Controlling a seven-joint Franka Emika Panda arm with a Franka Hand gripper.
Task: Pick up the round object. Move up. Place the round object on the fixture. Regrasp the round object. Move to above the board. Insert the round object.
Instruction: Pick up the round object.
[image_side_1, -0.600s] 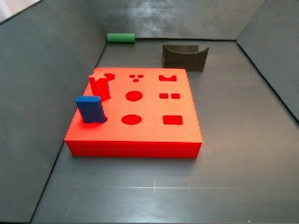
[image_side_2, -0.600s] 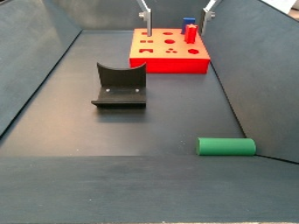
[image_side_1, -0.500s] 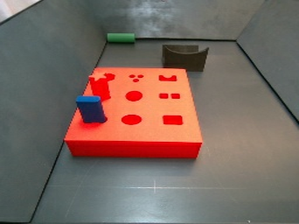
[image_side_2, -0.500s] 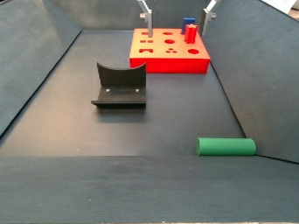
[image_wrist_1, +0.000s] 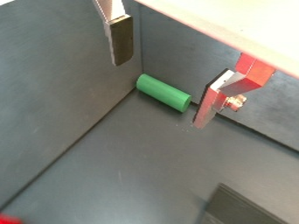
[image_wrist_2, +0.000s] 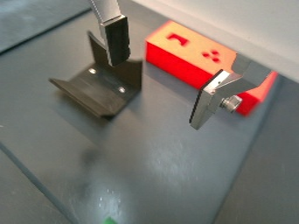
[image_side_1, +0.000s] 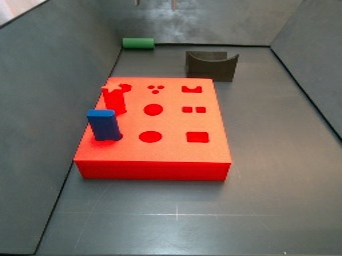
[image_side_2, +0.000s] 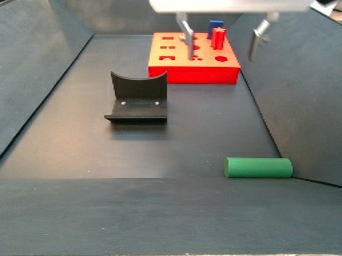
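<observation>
Round object (image_wrist_1: 163, 94): green cylindrical peg, lying on its side on the dark floor close to a side wall; also seen in side views (image_side_1: 138, 43) (image_side_2: 258, 167), well apart from the board and the fixture, untouched. Gripper (image_wrist_1: 163, 74): raised above the floor, jaws spread wide with nothing between them; in a wrist view the peg lies on the floor below the gap between the two silver fingers (image_wrist_1: 121, 39). In a side view only the lower part of the gripper (image_side_2: 223, 28) shows at the upper edge, above the far end of the enclosure. Fixture (image_side_2: 138, 97): dark, nearly black bracket with a curved notch in its top, standing on a base plate on the floor, empty; seen also in a wrist view (image_wrist_2: 103, 86) and a side view (image_side_1: 213, 63). Board (image_side_1: 156, 125): flat red slab with round, square and other shaped holes in its top, resting on the floor. Blue block (image_side_1: 103, 124): upright, standing in the board near one corner. Red peg (image_side_1: 115, 98): upright, just beside the blue block.
</observation>
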